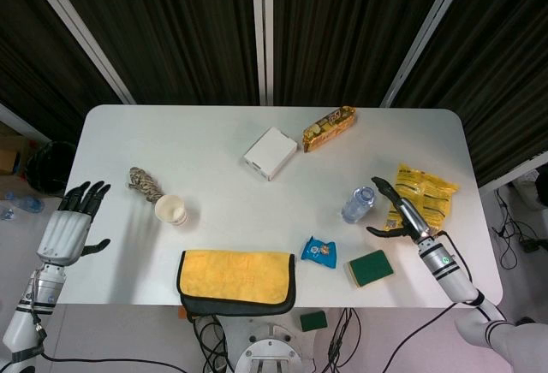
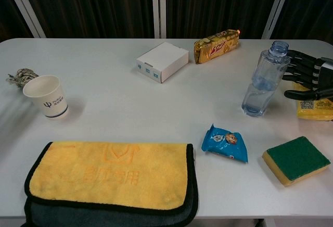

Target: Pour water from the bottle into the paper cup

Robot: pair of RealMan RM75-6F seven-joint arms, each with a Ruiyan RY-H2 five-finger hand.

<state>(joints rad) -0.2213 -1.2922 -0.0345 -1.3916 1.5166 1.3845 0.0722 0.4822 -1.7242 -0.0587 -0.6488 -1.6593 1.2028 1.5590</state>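
The bottle point(image 2: 265, 79) stands upright and uncapped on the white table point(image 1: 214, 172), clear plastic with a little water showing at its base; everything else is placed from it. The right hand point(image 2: 307, 77) sits just beside the bottle on its right, fingers point(image 2: 294, 65) spread and reaching toward the bottle's upper half, thumb point(image 2: 297, 96) held lower — released, grasping nothing, and whether a fingertip touches the plastic cannot be told. Under and behind that hand, right of the bottle, lies a yellow snack bag point(image 1: 424, 192). In front of the bottle and to its right rests a green sponge point(image 2: 296, 159); in front and slightly left, a blue wrapper point(image 2: 225, 142). Behind the bottle and to its left lies an orange biscuit pack point(image 2: 217, 45); further left of that, a white box point(image 2: 162, 61). The paper cup point(image 2: 46, 97) stands upright well apart from the bottle, far to its left, mouth open; a bundle of rope point(image 1: 145, 184) lies just beyond the cup. A yellow cloth point(image 2: 110, 177) with a dark border lies at the table's near edge, left of the bottle and nearer the camera. The left hand point(image 1: 70, 227) hovers off the table's left edge, farthest from the bottle — fingers apart, holding nothing; only the head view shows it.
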